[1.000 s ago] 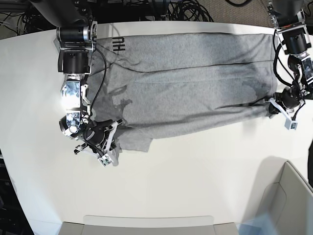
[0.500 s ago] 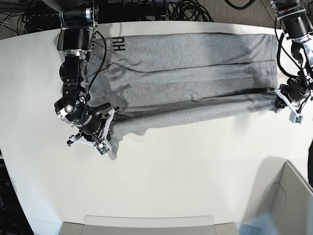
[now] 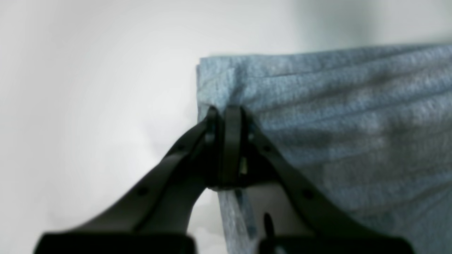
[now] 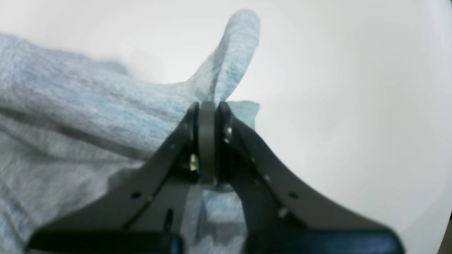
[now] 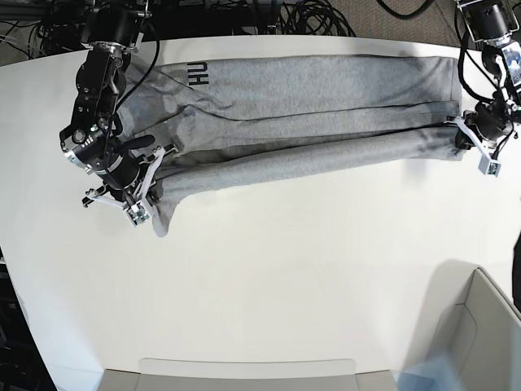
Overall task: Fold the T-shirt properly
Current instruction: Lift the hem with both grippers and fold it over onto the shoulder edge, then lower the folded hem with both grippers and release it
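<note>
The heather-grey T-shirt (image 5: 309, 106) lies stretched across the far part of the white table (image 5: 285, 277), its near edge lifted and folded back. Black lettering (image 5: 198, 75) shows at its far left. My right gripper (image 5: 155, 175) at the left is shut on the shirt's near left corner, and a flap of cloth hangs below it. The right wrist view shows its jaws (image 4: 207, 141) closed on grey cloth (image 4: 70, 113). My left gripper (image 5: 457, 134) at the right is shut on the near right corner. In the left wrist view its jaws (image 3: 227, 141) pinch the cloth edge (image 3: 335, 123).
Black cables (image 5: 309, 16) lie beyond the table's far edge. A light grey bin (image 5: 476, 342) stands at the near right corner, and a tray edge (image 5: 244, 375) runs along the near side.
Both grippers have lifted the shirt's near edge and carried it toward the far side. The right gripper moved up and left, the left gripper moved up. The folded band is now narrower.
</note>
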{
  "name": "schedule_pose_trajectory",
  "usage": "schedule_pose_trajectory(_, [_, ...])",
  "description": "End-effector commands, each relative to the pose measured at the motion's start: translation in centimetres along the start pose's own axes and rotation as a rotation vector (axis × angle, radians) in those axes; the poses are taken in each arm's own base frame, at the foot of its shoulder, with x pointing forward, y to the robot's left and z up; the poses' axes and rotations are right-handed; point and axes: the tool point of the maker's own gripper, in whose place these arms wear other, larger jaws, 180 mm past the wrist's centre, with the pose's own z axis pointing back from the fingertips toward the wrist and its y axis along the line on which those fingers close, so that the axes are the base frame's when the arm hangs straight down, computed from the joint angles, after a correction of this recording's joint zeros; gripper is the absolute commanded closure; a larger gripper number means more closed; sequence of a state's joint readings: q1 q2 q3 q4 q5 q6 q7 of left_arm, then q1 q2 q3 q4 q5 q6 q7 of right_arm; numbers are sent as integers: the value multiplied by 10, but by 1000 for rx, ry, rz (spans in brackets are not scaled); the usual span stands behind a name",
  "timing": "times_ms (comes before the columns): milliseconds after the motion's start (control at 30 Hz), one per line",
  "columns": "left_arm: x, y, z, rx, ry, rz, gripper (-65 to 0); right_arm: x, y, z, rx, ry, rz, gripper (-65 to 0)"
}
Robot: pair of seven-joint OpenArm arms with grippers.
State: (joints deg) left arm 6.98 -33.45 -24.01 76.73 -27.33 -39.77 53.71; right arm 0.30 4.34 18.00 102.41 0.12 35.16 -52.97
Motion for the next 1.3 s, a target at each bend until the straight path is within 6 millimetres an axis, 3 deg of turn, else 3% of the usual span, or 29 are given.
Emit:
schedule_pose_trajectory(0, [14, 12, 13, 40, -33, -38, 0, 12, -6, 7, -20, -42, 19, 0])
schedule_pose_trajectory(167, [7, 0, 19, 35, -34, -66, 0, 0, 4, 19, -19, -28, 33, 0])
schedule_pose_trajectory(433, [-15, 17, 31, 81, -29, 9, 0, -16, 15, 42, -33, -12, 45, 0])
schedule_pose_trajectory(700, [-41, 10, 30, 67, 21, 21, 0, -52, 39, 52, 13, 68, 35, 0])
schedule_pose_trajectory(1067, [-44, 5, 28, 57, 26, 28, 0, -91, 69, 72, 70, 160, 20, 0])
schedule_pose_trajectory(1267, [-46, 5, 27, 57, 34, 31, 0, -98, 73, 73, 80, 178, 13, 0])
